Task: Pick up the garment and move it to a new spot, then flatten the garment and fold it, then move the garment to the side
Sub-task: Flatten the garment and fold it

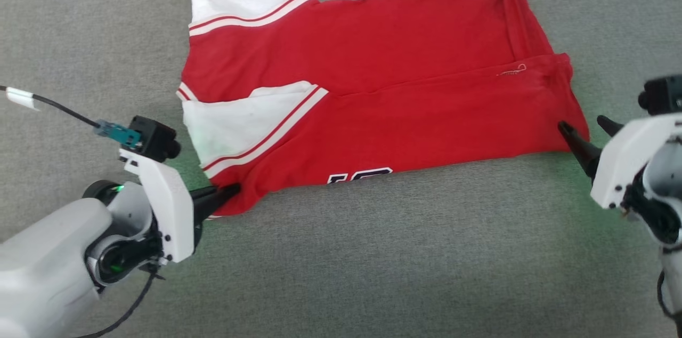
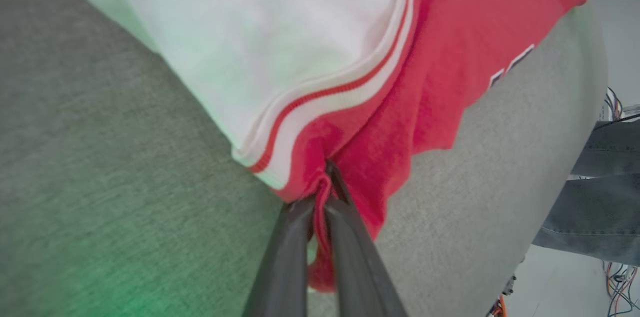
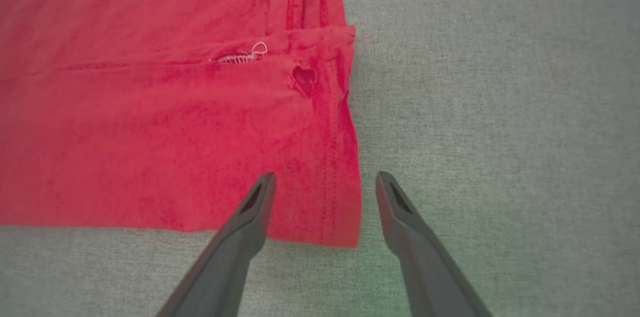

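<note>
Folding step. The garment [image 1: 373, 93], already halved, is laid across the gray surface's [image 1: 373, 252] far middle. Its near left corner is pinched by the left gripper [image 1: 233, 189]. The right gripper [image 1: 582, 123] is spread astride the near right corner (closure there is likely needed next).

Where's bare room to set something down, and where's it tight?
Widest free patch: grey surface along the near edge of the garment, between left gripper and right gripper. Tight at both corners: left pinches one, right straddles the other.
</note>
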Motion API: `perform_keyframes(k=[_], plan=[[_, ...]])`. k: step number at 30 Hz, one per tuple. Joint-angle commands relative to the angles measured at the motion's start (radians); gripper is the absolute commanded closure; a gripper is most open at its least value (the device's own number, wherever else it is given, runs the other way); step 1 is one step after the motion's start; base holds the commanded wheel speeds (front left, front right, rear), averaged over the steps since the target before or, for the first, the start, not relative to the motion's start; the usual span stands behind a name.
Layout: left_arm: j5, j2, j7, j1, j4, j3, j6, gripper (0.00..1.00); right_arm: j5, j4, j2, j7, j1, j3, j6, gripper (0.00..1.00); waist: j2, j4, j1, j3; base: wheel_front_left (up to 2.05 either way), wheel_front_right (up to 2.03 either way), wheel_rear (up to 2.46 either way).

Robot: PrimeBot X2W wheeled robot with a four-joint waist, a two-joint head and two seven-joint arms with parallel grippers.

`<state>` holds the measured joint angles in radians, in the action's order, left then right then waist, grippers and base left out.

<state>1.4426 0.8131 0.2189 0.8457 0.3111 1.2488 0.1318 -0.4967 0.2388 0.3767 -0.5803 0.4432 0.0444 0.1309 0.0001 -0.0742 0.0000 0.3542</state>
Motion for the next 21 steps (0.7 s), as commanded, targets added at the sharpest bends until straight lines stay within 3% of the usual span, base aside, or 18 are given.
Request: perform_keyframes(k=[1, 9, 10, 11, 13, 21], plan=[[-0.002, -0.015, 0.001, -0.005, -0.001, 0.016, -0.003, 1.00, 0.012, 0.006, -0.001, -0.014, 0.014, 0.004, 0.000, 0.00, -0.0001, 0.004, 0.0000, 0.003, 0.00, 0.00, 0.00], [-0.015, -0.041, -0.033, 0.028, -0.014, 0.020, -0.003, 1.00, 0.031, 0.145, -0.022, -0.184, 0.100, 0.010, 0.000, 0.00, -0.0001, 0.041, 0.0000, 0.032, 0.00, 0.00, 0.00], [-0.017, -0.045, -0.037, 0.032, -0.013, 0.021, -0.003, 1.00, 0.031, 0.161, -0.024, -0.190, 0.102, 0.018, 0.000, 0.46, -0.0001, 0.046, 0.0000, 0.032, 0.00, 0.00, 0.00], [-0.019, -0.050, -0.041, 0.033, -0.010, 0.022, -0.003, 1.00, 0.028, 0.172, -0.026, -0.190, 0.102, 0.025, 0.000, 0.71, -0.0001, 0.050, 0.0000, 0.031, 0.00, 0.00, 0.00], [-0.022, -0.056, -0.050, 0.029, -0.007, 0.024, -0.003, 1.00, 0.027, 0.181, -0.024, -0.173, 0.100, 0.037, 0.000, 1.00, -0.0001, 0.056, 0.0000, 0.025, 0.00, 0.00, 0.00], [-0.022, -0.028, -0.102, -0.028, -0.041, 0.027, -0.003, 1.00, -0.005, 0.115, 0.018, -0.119, 0.032, 0.031, 0.000, 1.00, -0.0001, 0.062, 0.0000, -0.042, 0.00, 0.00, 0.00]])
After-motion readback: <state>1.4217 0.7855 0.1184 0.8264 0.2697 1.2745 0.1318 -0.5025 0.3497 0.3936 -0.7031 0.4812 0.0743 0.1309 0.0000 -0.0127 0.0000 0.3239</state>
